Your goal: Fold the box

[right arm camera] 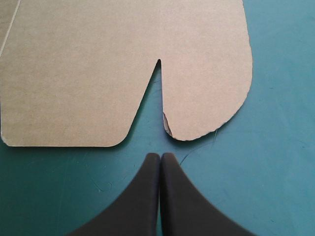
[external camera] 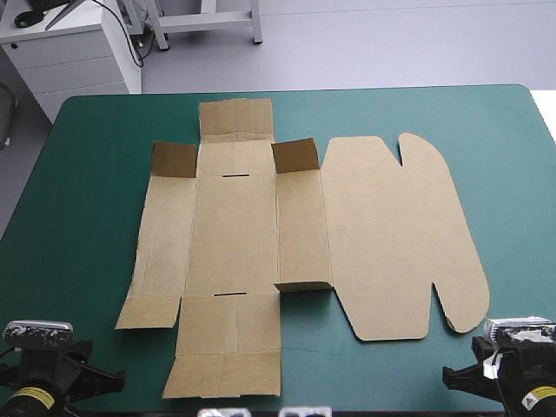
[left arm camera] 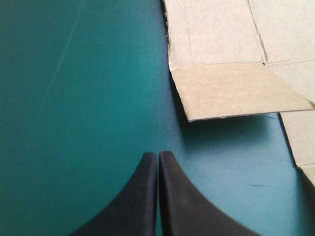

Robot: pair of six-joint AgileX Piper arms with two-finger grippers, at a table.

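The box [external camera: 252,243] lies as a cut sheet of brown board on the teal-green table [external camera: 87,174], and both arms wait just short of its near edge. The base panel's long axis runs from that near edge to the far one, while the whole sheet spreads wider across, with the lid panel [external camera: 400,234] to the base's right. The left hand [left arm camera: 158,155] is clenched, its black fingers meeting in one point over bare cover. The box's near-left corner flap [left arm camera: 241,91] lies ahead of it and off to its right, slightly lifted and casting a shadow. The right hand [right arm camera: 160,156] is clenched too and holds nothing. The lid's rounded ear [right arm camera: 206,98] sits just ahead of it, with the narrow notch [right arm camera: 159,61] almost in line with its tips. By my reading the right hand is nearer the board, though the walls to be raised lie closer to the left one. The board looks matte and stiff, with scored creases and a ragged cut at the ear's tip. Two small flaps [external camera: 295,156] at the base's far corners already stand up, as does the one at its near-right corner, and the rest is nearly flat.
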